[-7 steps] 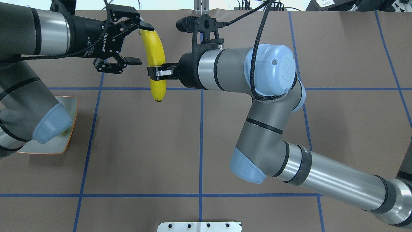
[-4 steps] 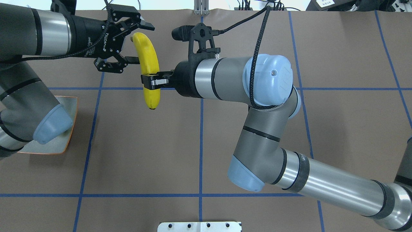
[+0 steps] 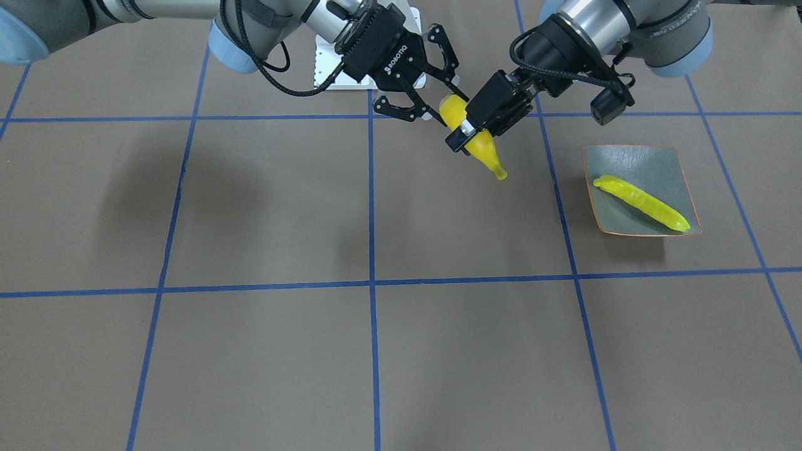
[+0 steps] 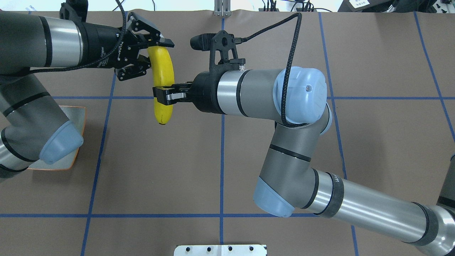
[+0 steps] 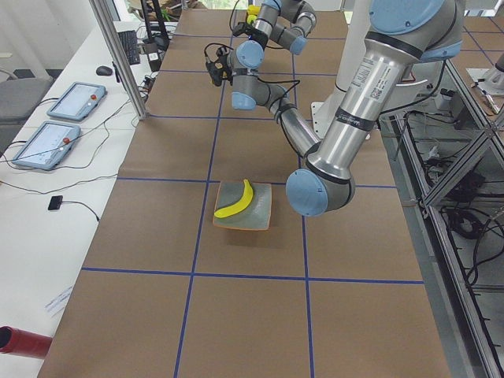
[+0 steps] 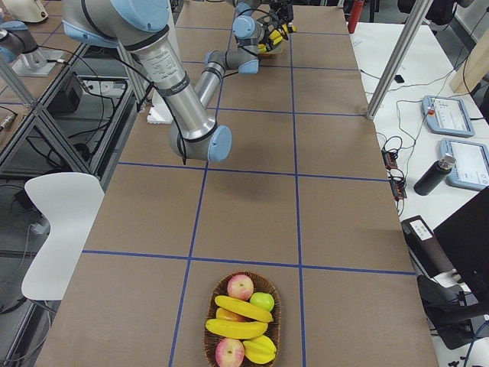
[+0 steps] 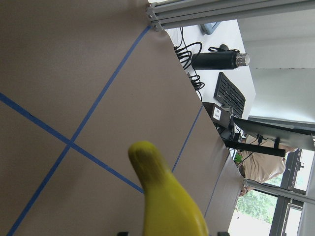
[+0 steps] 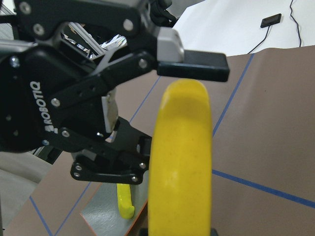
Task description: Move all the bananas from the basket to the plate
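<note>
my right gripper [image 4: 164, 96] is clamped across the middle of a smooth, glossy, curved yellow banana [image 4: 162, 69], holding it above the table [image 4: 373, 53]. my left gripper [image 4: 153, 56] has its jaws parted around the banana's far end, and i can't tell if they touch it. another banana [image 3: 640, 202] lies on the glossy grey-green, orange-rimmed plate [image 3: 655, 163].

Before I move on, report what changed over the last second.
The right gripper carried the glossy bright-yellow toy banana toward the robot's left, into the left gripper, whose jaws narrowed around one end; whether they grip is unclear. Unchanged: the right gripper's hold and the orange-rimmed grey-green plate.
</note>
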Tool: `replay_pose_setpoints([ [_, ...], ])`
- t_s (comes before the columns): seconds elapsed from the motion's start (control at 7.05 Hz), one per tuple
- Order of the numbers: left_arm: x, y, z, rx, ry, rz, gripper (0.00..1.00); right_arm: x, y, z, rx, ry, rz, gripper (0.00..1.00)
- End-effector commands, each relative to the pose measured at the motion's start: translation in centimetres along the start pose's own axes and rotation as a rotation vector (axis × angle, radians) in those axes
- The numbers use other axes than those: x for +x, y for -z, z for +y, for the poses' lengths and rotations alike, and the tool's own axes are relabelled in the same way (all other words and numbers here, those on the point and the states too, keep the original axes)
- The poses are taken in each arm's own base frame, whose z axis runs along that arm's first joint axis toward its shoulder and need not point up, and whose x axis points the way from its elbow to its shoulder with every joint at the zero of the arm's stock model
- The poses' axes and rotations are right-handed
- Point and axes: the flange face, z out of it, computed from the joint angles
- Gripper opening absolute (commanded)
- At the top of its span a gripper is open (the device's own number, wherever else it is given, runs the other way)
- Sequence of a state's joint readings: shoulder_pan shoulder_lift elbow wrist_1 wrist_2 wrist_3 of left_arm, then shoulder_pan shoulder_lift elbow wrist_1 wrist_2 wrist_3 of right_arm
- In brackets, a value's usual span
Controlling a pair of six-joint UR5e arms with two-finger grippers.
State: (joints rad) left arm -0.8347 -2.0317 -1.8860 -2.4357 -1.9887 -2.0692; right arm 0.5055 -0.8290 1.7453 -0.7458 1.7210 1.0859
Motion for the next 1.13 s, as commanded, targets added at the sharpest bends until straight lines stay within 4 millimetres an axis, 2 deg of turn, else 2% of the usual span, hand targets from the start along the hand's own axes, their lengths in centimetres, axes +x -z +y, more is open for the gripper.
replay_pose_setpoints([
  [0.0,-0.4,-0.1,0.0,-0.003,-0.007,-0.009,0.0,0.5,1.6,0.5,0.003,-0.008,-0.007,0.99],
  [0.14,-0.4,0.0,-0.1,-0.003,-0.006,-0.009,0.0,0.6,2.0,0.2,0.006,-0.007,-0.007,1.0],
  [0.43,-1.2,0.0,-0.4,0.001,0.0,-0.026,0.0,3.2,3.0,-1.5,-0.007,-0.01,0.051,1.0],
  [0.57,-2.4,0.6,-1.0,0.011,0.007,-0.043,0.0,6.8,5.5,-2.6,-0.023,-0.019,0.123,1.0],
  [0.71,-4.7,1.6,-1.9,0.03,-0.02,-0.075,0.0,10.8,7.5,-5.0,-0.059,-0.038,0.226,1.0],
  [0.85,-8.2,2.7,-3.4,0.057,-0.08,-0.136,0.0,14.2,9.5,-7.1,-0.089,-0.058,0.313,1.0],
  [0.99,-11.2,4.1,-5.2,0.093,-0.146,-0.188,0.0,18.1,11.9,-8.4,-0.133,-0.012,0.383,1.0],
])
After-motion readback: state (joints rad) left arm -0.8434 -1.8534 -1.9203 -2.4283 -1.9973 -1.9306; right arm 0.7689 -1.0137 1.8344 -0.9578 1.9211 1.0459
